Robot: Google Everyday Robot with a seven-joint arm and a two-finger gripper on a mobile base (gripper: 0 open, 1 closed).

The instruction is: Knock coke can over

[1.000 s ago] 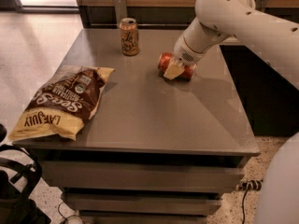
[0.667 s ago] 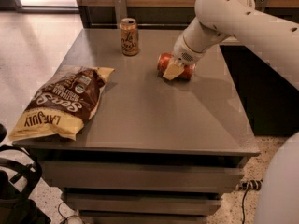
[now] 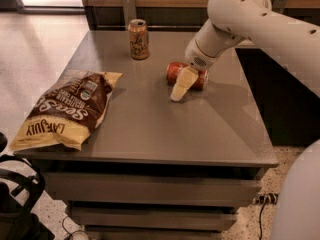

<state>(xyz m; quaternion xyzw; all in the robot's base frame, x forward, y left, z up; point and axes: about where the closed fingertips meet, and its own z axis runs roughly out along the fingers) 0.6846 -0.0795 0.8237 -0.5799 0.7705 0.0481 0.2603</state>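
Note:
The coke can (image 3: 176,73) is red-orange and lies on its side on the grey table (image 3: 165,129), near the middle back. My gripper (image 3: 181,86) reaches down from the white arm at the upper right and sits right in front of the can, covering its middle. One cream-coloured finger (image 3: 179,88) points down to the tabletop just in front of the can.
A tan-gold can (image 3: 138,39) stands upright at the back of the table, left of the coke can. A brown and yellow chip bag (image 3: 67,109) lies at the front left. The table's front edge (image 3: 150,156) has drawers below. A dark bag (image 3: 17,204) sits on the floor at the lower left.
My gripper has opened wide; the coke can and the other things stand as they did a second ago.

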